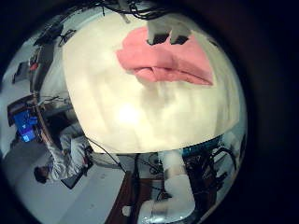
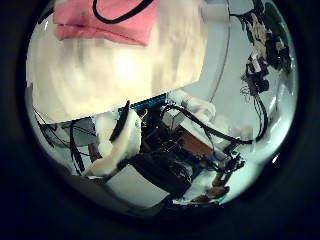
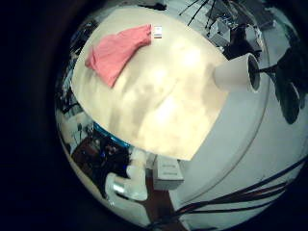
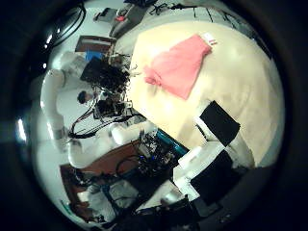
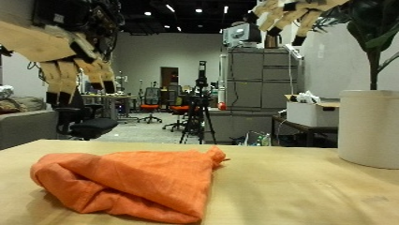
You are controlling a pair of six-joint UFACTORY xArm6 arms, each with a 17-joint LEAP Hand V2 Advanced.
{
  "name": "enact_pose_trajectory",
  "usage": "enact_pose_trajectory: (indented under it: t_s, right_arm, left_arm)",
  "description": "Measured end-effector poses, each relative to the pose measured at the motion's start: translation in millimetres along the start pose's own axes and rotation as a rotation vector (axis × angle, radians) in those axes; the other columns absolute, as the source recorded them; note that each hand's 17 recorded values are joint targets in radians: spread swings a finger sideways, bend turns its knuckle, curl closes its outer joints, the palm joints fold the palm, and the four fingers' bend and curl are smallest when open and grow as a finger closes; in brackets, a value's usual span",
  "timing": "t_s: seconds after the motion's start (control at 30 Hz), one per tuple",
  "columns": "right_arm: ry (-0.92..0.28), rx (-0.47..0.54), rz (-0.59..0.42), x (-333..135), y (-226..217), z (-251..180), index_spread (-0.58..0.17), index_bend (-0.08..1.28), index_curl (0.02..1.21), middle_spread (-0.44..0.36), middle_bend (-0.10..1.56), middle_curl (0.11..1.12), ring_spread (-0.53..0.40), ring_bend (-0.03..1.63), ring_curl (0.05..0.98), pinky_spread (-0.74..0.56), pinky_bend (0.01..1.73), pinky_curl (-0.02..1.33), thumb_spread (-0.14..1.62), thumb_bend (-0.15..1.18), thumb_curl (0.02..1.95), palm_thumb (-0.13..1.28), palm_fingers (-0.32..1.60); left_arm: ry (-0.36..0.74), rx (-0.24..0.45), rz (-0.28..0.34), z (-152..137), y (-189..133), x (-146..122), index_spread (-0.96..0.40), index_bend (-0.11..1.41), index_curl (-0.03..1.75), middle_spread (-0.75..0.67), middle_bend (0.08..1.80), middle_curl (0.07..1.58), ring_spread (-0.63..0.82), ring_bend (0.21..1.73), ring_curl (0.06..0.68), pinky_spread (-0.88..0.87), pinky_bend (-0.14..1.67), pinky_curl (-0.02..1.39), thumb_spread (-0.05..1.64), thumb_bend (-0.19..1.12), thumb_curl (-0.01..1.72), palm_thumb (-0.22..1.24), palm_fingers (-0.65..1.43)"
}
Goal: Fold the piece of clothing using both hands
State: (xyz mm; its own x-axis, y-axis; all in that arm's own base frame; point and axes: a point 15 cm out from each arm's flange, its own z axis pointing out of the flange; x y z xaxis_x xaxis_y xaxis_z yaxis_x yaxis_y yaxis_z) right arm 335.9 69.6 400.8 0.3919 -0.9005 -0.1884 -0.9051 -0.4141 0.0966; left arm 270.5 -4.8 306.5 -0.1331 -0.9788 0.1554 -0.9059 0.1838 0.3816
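Both hands hung high above the table, well clear of the garment, which I took to mean the folding was either finished or not properly begun; I could not say which. The left hand was up over the cloth's side of the table with its fingers pointing down, loose and straight, gripping nothing. The right hand was higher, cut off by the top of the outside view, its fingers spread and relaxed with nothing between them. The orange-pink piece of clothing lay bunched on the tan tabletop in a rumpled, roughly doubled heap, one corner drawn out to a point toward the white plant pot standing well apart from it near the table's edge. From the right palm views the cloth looked small and far off, a long wedge near one edge of the table, which fitted how high that hand was held. Which garment it was, and how many layers were stacked in it, I could not make out, and its far side was hidden behind its own folds.
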Motion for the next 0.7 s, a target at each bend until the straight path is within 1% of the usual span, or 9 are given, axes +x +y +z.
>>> enact_pose_trajectory:
  t_s: [0.1,0.2,0.3,0.4,0.57,0.7]
  right_arm:
    - [0.062,-0.034,0.077,15.9,22.8,10.9,-0.363,0.25,0.39,0.010,0.32,0.33,0.187,0.43,0.185,0.39,0.43,0.22,1.34,-0.02,0.54,0.76,0.13]
    - [0.094,-0.071,0.105,25.8,37.3,23.7,-0.364,0.21,0.38,0.024,0.29,0.32,0.195,0.40,0.181,0.38,0.40,0.22,1.35,-0.02,0.51,0.72,0.12]
    - [0.092,-0.094,0.125,29.5,48.6,35.1,-0.364,0.19,0.38,0.045,0.26,0.32,0.200,0.37,0.179,0.37,0.37,0.23,1.36,-0.02,0.48,0.69,0.12]
    - [0.079,-0.129,0.166,34.1,56.8,50.3,-0.362,0.19,0.37,0.069,0.24,0.32,0.204,0.34,0.179,0.37,0.35,0.23,1.36,-0.02,0.45,0.68,0.11]
    - [0.055,-0.189,0.205,38.3,67.3,73.7,-0.345,0.19,0.37,0.138,0.18,0.31,0.206,0.30,0.182,0.36,0.32,0.24,1.36,-0.01,0.41,0.66,0.10]
    - [0.054,-0.194,0.239,38.0,68.5,76.7,-0.338,0.19,0.37,0.163,0.17,0.29,0.207,0.28,0.187,0.36,0.31,0.26,1.36,-0.01,0.38,0.66,0.09]
  left_arm:
    - [-0.009,-0.002,0.009,1.3,2.4,8.7,0.15,0.16,0.29,0.30,0.18,0.28,0.50,0.43,0.231,0.45,0.36,0.32,1.20,-0.02,0.28,0.51,-0.02]
    - [-0.015,-0.010,0.012,2.3,3.4,14.2,0.15,0.16,0.29,0.30,0.18,0.28,0.50,0.43,0.232,0.45,0.36,0.32,1.20,-0.02,0.28,0.51,-0.01]
    - [-0.015,-0.018,0.011,4.4,4.7,14.7,0.14,0.16,0.29,0.30,0.18,0.28,0.51,0.44,0.232,0.45,0.36,0.32,1.20,-0.01,0.28,0.52,-0.01]
    - [-0.009,-0.008,0.009,3.9,3.5,15.9,0.14,0.16,0.29,0.30,0.18,0.28,0.51,0.44,0.231,0.45,0.36,0.32,1.20,-0.01,0.28,0.52,-0.01]
    - [0.017,-0.011,-0.011,10.1,4.5,11.4,0.14,0.16,0.29,0.29,0.19,0.29,0.51,0.44,0.231,0.45,0.35,0.32,1.20,-0.02,0.28,0.52,-0.01]
    - [0.025,-0.004,-0.023,12.5,2.7,7.4,0.14,0.16,0.30,0.28,0.19,0.29,0.50,0.44,0.229,0.45,0.36,0.32,1.20,-0.01,0.29,0.54,0.00]
